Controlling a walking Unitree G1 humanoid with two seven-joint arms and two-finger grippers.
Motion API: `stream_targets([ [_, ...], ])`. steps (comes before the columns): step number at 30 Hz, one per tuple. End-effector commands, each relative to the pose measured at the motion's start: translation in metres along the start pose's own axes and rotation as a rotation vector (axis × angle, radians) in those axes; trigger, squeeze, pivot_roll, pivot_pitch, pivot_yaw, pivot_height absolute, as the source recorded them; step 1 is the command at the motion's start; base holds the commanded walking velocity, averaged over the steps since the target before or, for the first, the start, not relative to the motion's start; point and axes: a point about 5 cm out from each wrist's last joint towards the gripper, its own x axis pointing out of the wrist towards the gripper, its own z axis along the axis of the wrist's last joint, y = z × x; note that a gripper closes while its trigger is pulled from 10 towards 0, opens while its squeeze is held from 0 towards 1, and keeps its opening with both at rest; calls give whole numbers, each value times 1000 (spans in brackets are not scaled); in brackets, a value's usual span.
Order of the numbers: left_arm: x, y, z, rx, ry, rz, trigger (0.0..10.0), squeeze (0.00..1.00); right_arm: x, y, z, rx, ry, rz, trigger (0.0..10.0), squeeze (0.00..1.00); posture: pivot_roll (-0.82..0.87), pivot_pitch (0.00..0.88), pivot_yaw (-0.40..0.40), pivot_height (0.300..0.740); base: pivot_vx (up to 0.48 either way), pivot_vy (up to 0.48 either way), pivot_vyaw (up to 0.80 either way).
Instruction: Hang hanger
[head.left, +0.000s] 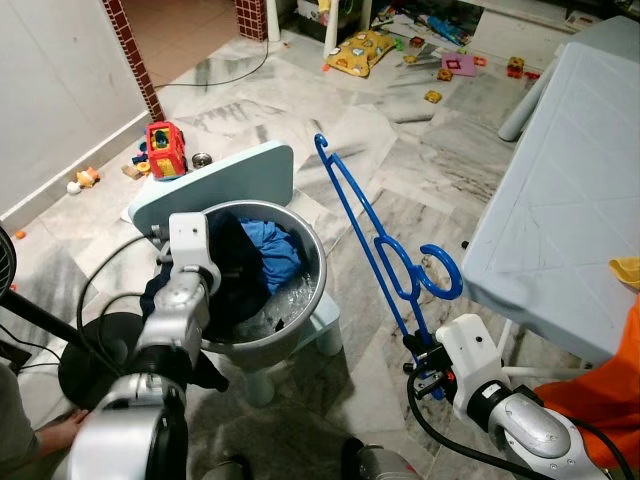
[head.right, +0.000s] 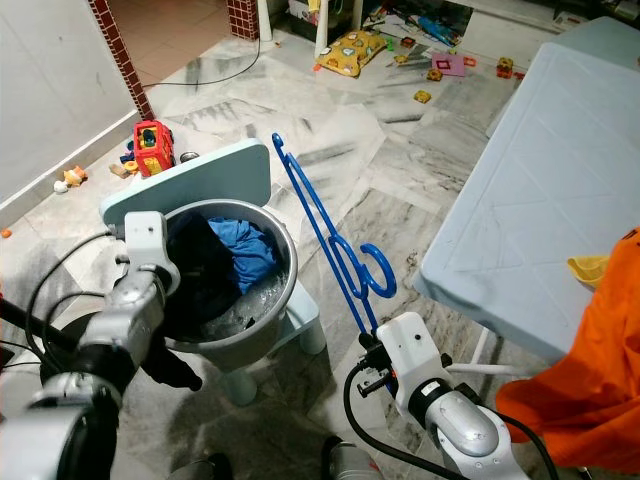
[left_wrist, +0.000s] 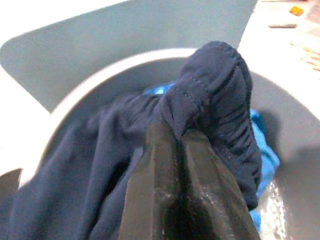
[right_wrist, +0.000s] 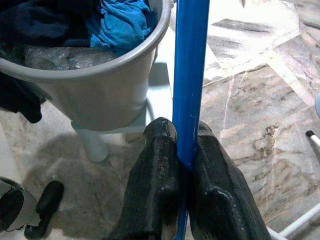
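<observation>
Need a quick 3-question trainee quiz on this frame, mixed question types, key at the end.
1. True or false: the right end effector is shut on the blue hanger.
2. What does the left end effector pinch?
A. the bright blue cloth
B. the dark navy garment
C. the red toy truck
3. Fill in: the grey basin sits on a pale blue ____.

Key
1. True: the fingers clamp the hanger's end, its hook beside the pale table.
2. B: the dark navy garment, lifted over the basin; the bright blue cloth lies inside, the red toy truck on the floor.
3. Stool.
</observation>
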Motion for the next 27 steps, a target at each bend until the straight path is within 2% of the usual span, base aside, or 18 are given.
stream_targets([
  [1, -7, 2, -10, -29, 26, 36, 0, 0, -1, 0, -2, 6, 2, 8, 10000, 0, -250, 209, -27, 740, 0, 0, 0],
  [6, -36, -9, -39, -119, 94, 79, 0, 0, 3, 1, -2, 2, -1, 20, 10000, 0, -239, 206, -38, 740, 0, 0, 0],
  [8, -56, -8, -55, -166, 149, 137, 0, 0, 5, 2, -1, -4, -5, 29, 10000, 0, -237, 201, -43, 740, 0, 0, 0],
  [14, -79, 4, -60, -161, 173, 218, 0, 0, 7, -2, -1, -11, -5, 27, 10000, 0, -231, 197, -51, 740, 0, 0, 0],
  [15, -81, 4, -60, -157, 181, 211, 863, 0, 7, -2, -1, -12, -5, 28, 10000, 0, -227, 196, -52, 740, 0, 0, 0],
  [16, -83, 4, -60, -154, 188, 205, 863, 0, 8, -2, -1, -13, -6, 29, 10000, 0, -226, 196, -53, 740, 0, 0, 0],
  [17, -86, 4, -61, -141, 198, 202, 10000, 0, 9, -2, -1, -14, -6, 32, 10000, 0, -224, 196, -53, 740, 0, 0, 0],
  [19, -88, 5, -61, -127, 206, 210, 10000, 0, 10, -1, -1, -15, -8, 34, 10000, 0, -224, 195, -54, 740, 0, 0, 0],
  [20, -91, 5, -61, -112, 217, 215, 10000, 267, 10, -1, 0, -16, -10, 37, 10000, 0, -225, 193, -54, 740, 0, 0, 0],
  [22, -91, 4, -60, -109, 217, 212, 10000, 267, 11, -1, 0, -16, -11, 38, 10000, 0, -225, 193, -54, 740, 0, 0, 0],
  [23, -92, 2, -58, -98, 209, 202, 10000, 1000, 11, -1, 0, -17, -12, 39, 10000, 0, -224, 191, -57, 740, 0, 0, 0],
  [27, -99, -11, -56, -72, 228, 137, 10000, 1000, 12, -3, 1, -21, -14, 40, 10000, 0, -221, 188, -60, 740, 0, 0, 0],
])
